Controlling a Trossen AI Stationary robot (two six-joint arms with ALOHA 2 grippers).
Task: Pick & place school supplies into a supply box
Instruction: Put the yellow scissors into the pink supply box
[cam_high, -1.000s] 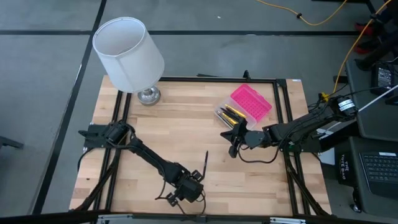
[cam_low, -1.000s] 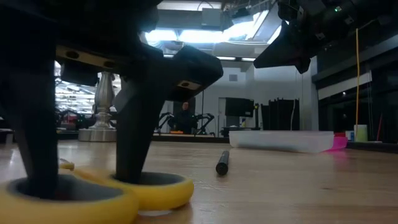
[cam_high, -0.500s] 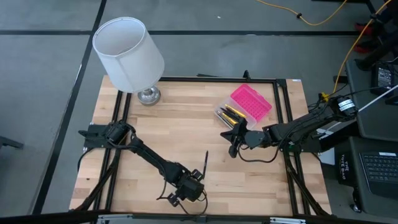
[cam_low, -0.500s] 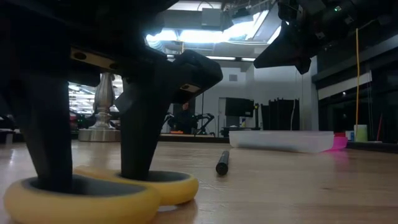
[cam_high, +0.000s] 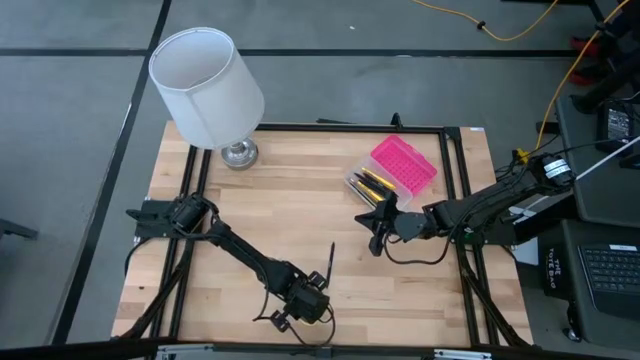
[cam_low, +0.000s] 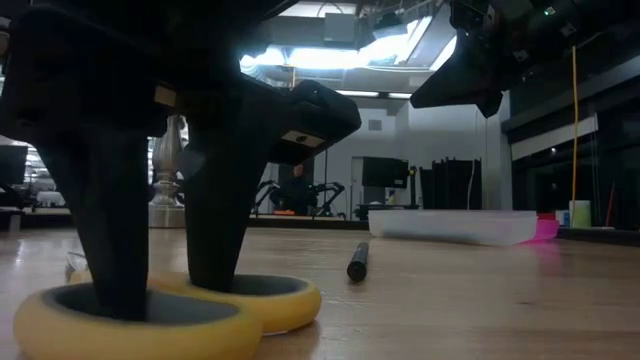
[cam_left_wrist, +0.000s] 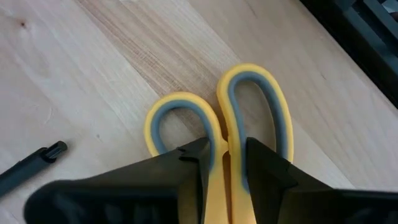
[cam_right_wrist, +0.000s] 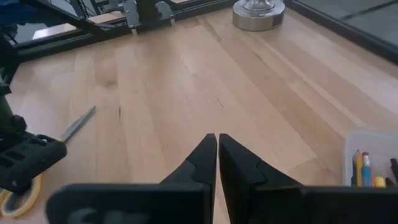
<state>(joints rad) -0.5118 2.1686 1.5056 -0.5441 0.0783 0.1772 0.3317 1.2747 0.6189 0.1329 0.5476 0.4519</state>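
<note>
At the far left of the high view a white lamp shade (cam_high: 205, 85) stands over its silver base (cam_high: 238, 154) at the back left corner of the wooden counter (cam_high: 290, 210). The left arm runs from the left edge toward the front of the counter, and the left claw (cam_high: 300, 308) is down at the surface near the front edge. The left wrist view shows its two dark fingers (cam_left_wrist: 189, 171) clenched on the yellow-handled scissors (cam_left_wrist: 224, 134): the fingers press from either side on the handle shanks just behind the two yellow loops, which lie flat on the wood. The low view shows the same grip from table height, with the fingers standing on the yellow loops (cam_low: 190, 305). The scissor blades (cam_right_wrist: 78, 124) point away over the counter, seen in the right wrist view. Just beside the scissors lies a black pen (cam_high: 330, 262), apart from them, and it also shows in the low view (cam_low: 357, 262).

Farther right, the right claw (cam_high: 378, 222) hangs above the counter near the middle right, its fingers (cam_right_wrist: 202, 163) pressed together with nothing between them. Just behind it sits the supply box (cam_high: 372, 183), its clear base holding several pens and pencils (cam_high: 374, 180), with the pink lid (cam_high: 404, 165) open and lying against the base on its right.
</note>
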